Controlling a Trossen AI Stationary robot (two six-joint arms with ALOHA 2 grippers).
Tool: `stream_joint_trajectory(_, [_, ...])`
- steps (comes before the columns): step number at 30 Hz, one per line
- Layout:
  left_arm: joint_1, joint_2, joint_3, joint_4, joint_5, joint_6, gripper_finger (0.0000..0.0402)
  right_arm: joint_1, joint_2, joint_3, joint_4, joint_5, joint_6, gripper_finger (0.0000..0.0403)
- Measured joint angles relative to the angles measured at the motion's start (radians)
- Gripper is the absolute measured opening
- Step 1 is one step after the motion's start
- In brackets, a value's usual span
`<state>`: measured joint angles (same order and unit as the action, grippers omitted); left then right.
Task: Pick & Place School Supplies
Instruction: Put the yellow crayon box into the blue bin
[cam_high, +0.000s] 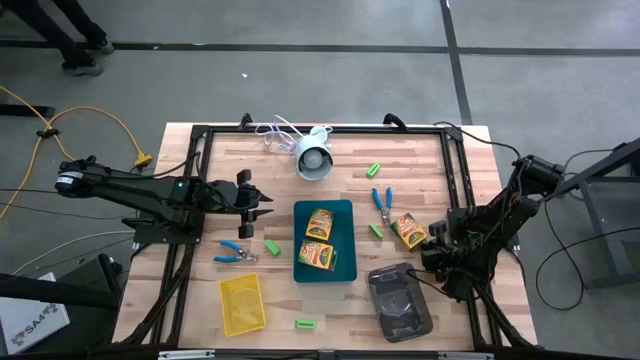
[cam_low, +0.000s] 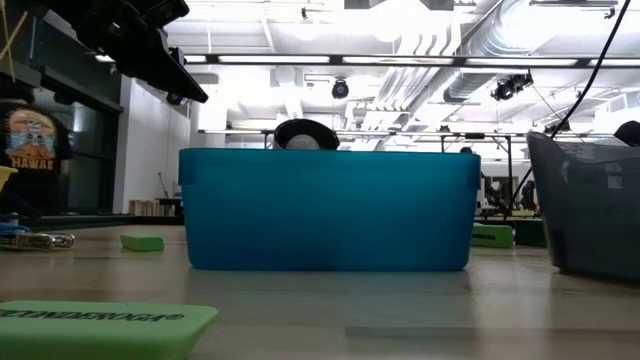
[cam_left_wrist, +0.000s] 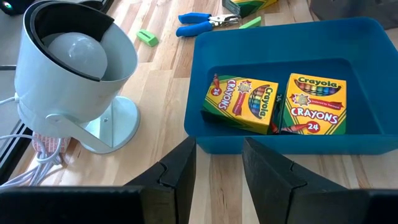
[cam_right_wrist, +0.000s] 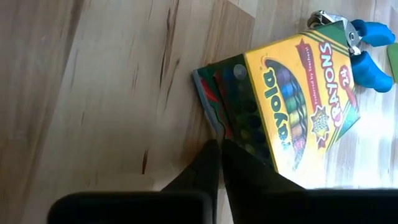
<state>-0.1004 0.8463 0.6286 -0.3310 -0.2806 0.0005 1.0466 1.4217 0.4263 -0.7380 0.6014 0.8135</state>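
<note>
Better to open right gripper, now closed & empty, just beside crayon box lying right of teal tray, w/ left gripper part open, idle.

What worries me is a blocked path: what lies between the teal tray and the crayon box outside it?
A small green block lies between the teal tray and that crayon box, visible in the high view.

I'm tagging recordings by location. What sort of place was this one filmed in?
Probably a robotics lab or workshop in an industrial-style hall: exposed ceiling ducts with strip lighting overhead, a bare concrete floor with a trailing orange cable, and a framed wooden table serving as the work area.
</note>
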Motion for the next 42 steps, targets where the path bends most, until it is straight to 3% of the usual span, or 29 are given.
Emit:
stream_joint_trajectory(17, [0.0,0.0,0.0,0.0,0.0,0.0,0.0124,0.0,0.0,0.001,-0.009,0.0,0.002,0.0004])
stream_joint_trajectory(31, [0.0,0.0,0.0,0.0,0.0,0.0,0.0124,-0.001,0.003,0.107,-0.193,-0.058,0.128,0.0003])
stream_joint_trajectory(42, [0.0,0.0,0.0,0.0,0.0,0.0,0.0124,-0.048,0.001,0.228,-0.334,-0.064,0.136,0.0003])
